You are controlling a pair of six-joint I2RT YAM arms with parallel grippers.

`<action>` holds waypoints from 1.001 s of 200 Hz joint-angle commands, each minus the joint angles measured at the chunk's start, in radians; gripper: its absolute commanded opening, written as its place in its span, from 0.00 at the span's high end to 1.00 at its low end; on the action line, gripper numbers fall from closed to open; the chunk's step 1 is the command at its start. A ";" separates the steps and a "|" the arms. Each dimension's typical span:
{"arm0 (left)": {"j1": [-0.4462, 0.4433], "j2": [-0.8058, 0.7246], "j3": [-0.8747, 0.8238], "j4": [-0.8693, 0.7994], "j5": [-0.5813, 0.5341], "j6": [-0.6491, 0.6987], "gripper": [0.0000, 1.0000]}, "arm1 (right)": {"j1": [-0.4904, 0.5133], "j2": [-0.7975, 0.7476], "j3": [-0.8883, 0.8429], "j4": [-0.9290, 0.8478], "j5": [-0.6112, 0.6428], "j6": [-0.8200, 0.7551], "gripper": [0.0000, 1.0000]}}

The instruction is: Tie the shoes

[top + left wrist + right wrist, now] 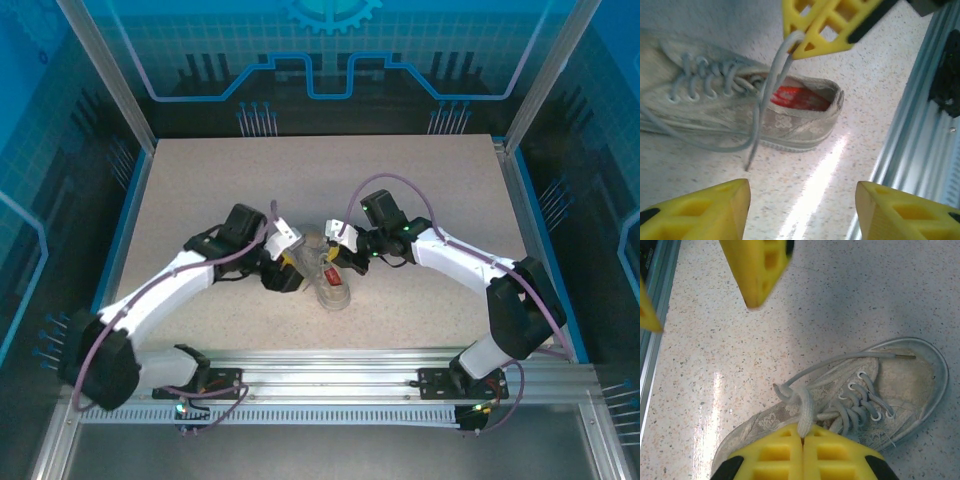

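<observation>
Closest to the lens in the left wrist view are the left gripper's (802, 192) own two yellow fingers (700, 210). They stand wide apart at the bottom edge, with only bare speckled table (880, 75) between them, so this pincer holds nothing.

In the overhead view, the left arm (170, 290) curves in from its base on the aluminium rail (330, 365). Its pincer ends just beside the left flank of the sneaker (330, 280). The small whitish-grey sneaker stands on its sole near the middle of the table, between the two pincers. It sits somewhat nearer the rail than the far edge. Its heel end points toward the rail, and the red patch (800, 97) shows inside the opening.

The thin white lace (771, 82) is threaded through the eyelets. From a crossing over the tongue, a doubled strand climbs away from the shoe. One free end (751, 155) trails down the side onto the table. In the right wrist view another end lies across the toe, its tip near the rubber rim.

To the right, the right gripper (802, 437) is pressed closed. Its yellow fingers meet with no gap, and the lace is pinched between their tips just above the laced part of the sneaker. The right arm (470, 265) reaches back to its base at the rail's right end.
</observation>
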 commanded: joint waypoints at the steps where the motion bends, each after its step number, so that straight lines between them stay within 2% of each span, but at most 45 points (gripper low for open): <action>1: 0.006 -0.093 -0.082 0.069 -0.111 0.245 0.38 | -0.006 -0.020 -0.004 0.008 -0.009 0.016 1.00; 35: -0.005 -0.066 -0.198 0.224 -0.201 0.637 0.36 | -0.005 -0.017 -0.006 0.013 -0.008 0.018 1.00; 59: -0.006 0.050 -0.216 0.412 -0.257 0.726 0.40 | -0.006 -0.013 -0.008 0.013 -0.007 0.019 1.00; 84: -0.035 0.166 -0.257 0.624 -0.367 0.794 0.44 | -0.005 -0.015 -0.015 0.021 -0.012 0.026 1.00; 112: -0.040 0.253 -0.296 0.793 -0.401 0.821 0.49 | -0.003 -0.012 -0.015 0.018 -0.011 0.033 1.00; 133: -0.046 0.315 -0.322 0.917 -0.435 0.844 0.49 | -0.003 -0.010 -0.015 0.016 -0.006 0.031 1.00; 178: -0.085 0.428 -0.335 1.077 -0.486 0.855 0.49 | -0.008 0.002 0.001 0.002 -0.005 0.028 1.00; 200: -0.104 0.442 -0.343 1.119 -0.518 0.840 0.58 | -0.012 0.007 0.009 -0.006 -0.006 0.026 1.00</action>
